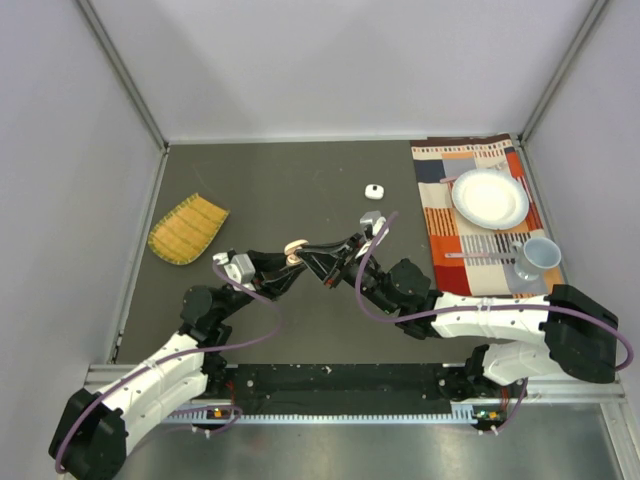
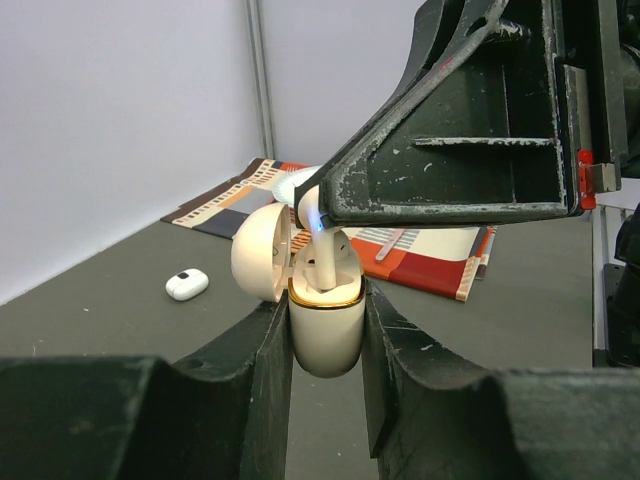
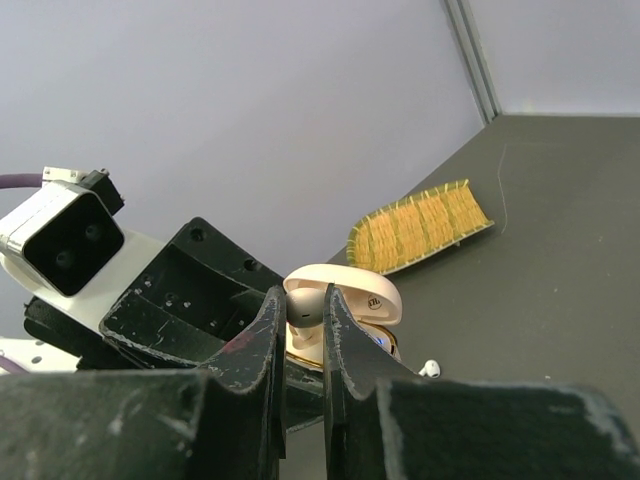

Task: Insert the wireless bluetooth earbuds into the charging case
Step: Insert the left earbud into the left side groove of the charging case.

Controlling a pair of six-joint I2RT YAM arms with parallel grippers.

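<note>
A yellow woven mat lies to the left, a small white case farther back, and a striped cloth on the right carries a white plate and a cup. One white earbud lies loose on the table near the grippers. The left gripper is clamped on the body of a peach charging case, its lid swung open. The right gripper pinches a pale earbud (stem down) that reaches into the case's gold-rimmed mouth. The right fingers block most of the opening, so what else sits inside cannot be told.
</note>
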